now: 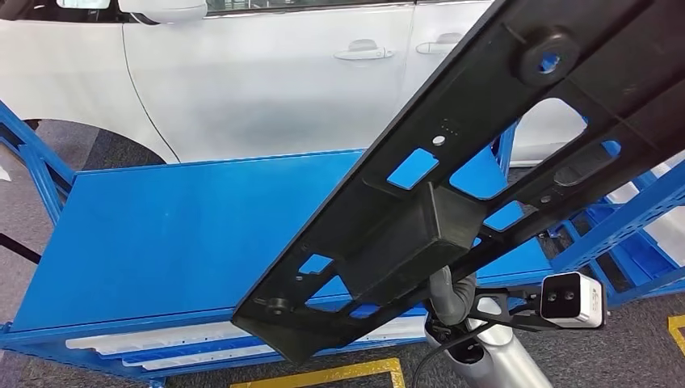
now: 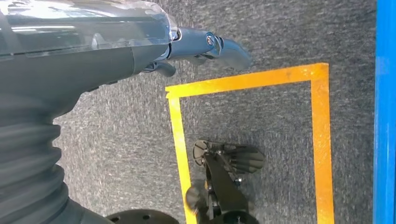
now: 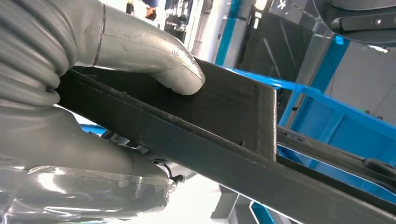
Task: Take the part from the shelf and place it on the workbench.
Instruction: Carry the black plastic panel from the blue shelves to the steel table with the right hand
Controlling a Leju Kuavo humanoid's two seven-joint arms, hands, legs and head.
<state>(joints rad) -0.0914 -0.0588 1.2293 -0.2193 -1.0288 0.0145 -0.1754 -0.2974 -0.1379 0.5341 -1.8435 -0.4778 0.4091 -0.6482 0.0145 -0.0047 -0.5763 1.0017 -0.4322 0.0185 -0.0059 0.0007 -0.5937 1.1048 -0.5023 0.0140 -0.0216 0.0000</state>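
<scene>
A long black plastic part [image 1: 452, 186] with several cut-outs and a boxy block on its underside hangs slanted above the blue workbench top [image 1: 178, 226], its low end near the bench's front edge. My right hand [image 1: 451, 295] holds it from underneath at the block. In the right wrist view the grey thumb [image 3: 154, 51] presses on the part's block [image 3: 224, 121] and the fingers wrap around the other side. My left hand [image 2: 93, 51] hangs over the carpet, holding nothing, with a dark finger [image 2: 224, 46] stretched out.
A white car [image 1: 266, 73] stands right behind the bench. Blue shelf framing [image 1: 638, 218] rises at the right. White strips [image 1: 161, 339] lie on the bench's lower level. Yellow tape [image 2: 247, 81] marks a box on the grey carpet beside a blue edge [image 2: 385, 112].
</scene>
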